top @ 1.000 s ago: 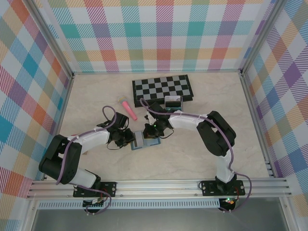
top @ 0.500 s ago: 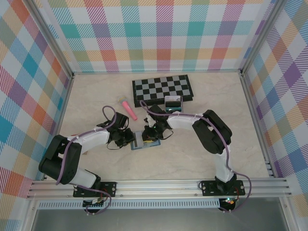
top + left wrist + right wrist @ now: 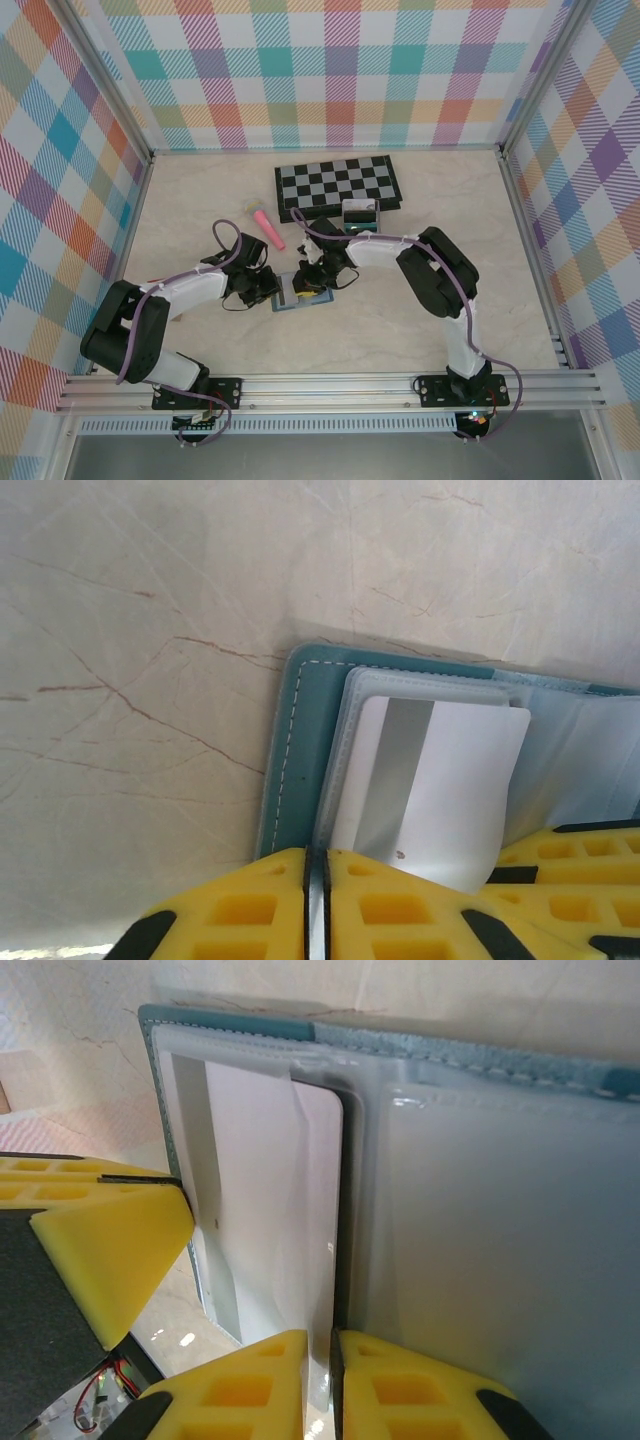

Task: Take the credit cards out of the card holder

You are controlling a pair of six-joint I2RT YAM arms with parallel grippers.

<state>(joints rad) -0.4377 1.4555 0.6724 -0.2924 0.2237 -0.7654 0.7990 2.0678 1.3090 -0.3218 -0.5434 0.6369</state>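
As both pinch shut, left tool (image 3: 316, 905) grips card holder (image 3: 293, 750), right tool (image 3: 320, 1385) card (image 3: 300, 1210)

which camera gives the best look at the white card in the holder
Left wrist: the white card faces the lens, grey stripe plain. Right wrist shows the white card slanted, partly under a clear pocket. Top external: too small to make out.

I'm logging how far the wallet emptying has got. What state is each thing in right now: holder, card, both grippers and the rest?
card holder: open, lying flat on the table.
white card: partly in its clear pocket, not out yet.
left gripper: shut, pinching the holder's edge.
right gripper: shut, apparently on the white card's edge.
chessboard: folded, flat.
pink marker: lying loose.
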